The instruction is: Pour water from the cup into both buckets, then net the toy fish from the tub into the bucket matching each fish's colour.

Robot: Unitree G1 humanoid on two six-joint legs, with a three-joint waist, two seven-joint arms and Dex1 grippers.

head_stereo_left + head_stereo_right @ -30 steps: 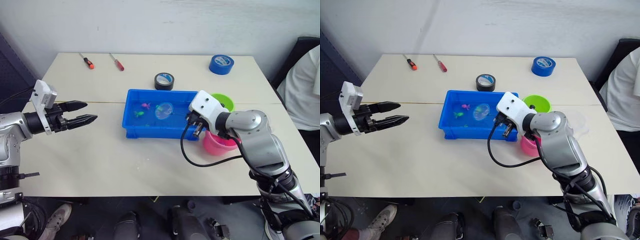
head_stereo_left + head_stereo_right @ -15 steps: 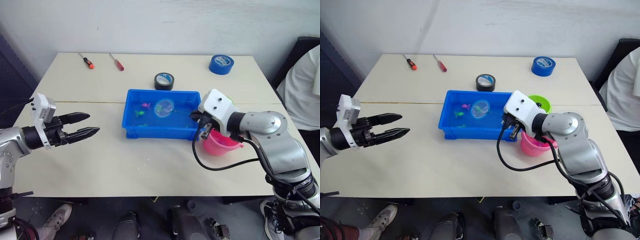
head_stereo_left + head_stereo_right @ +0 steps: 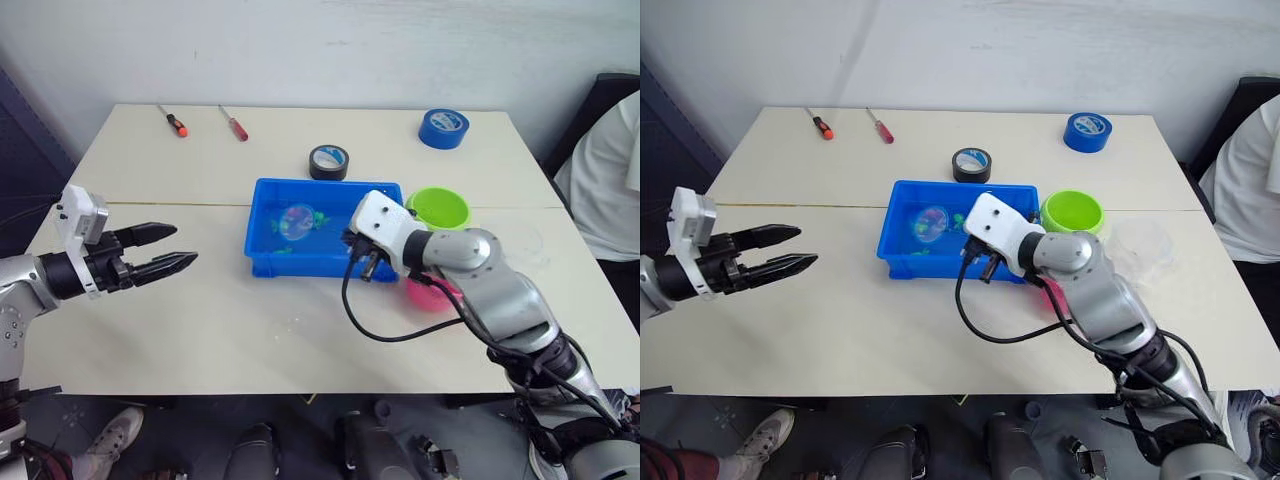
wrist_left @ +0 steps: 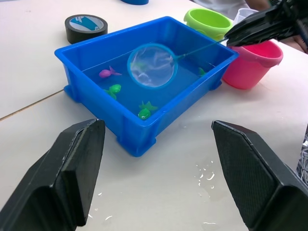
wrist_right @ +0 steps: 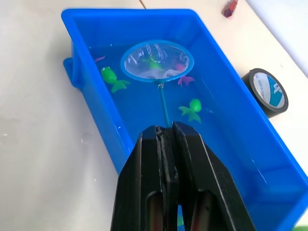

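Right wrist view: net (image 5: 157, 61) shifted, perhaps over fish (image 5: 111, 78).

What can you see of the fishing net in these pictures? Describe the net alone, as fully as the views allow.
The net is a small round hoop with a light-blue rim, clear see-through mesh and a thin teal straight handle. The right gripper is shut on the end of the handle and holds the hoop inside the blue tub, low over the water among the toy fish. Whether the hoop touches the water or has a fish in it cannot be told.
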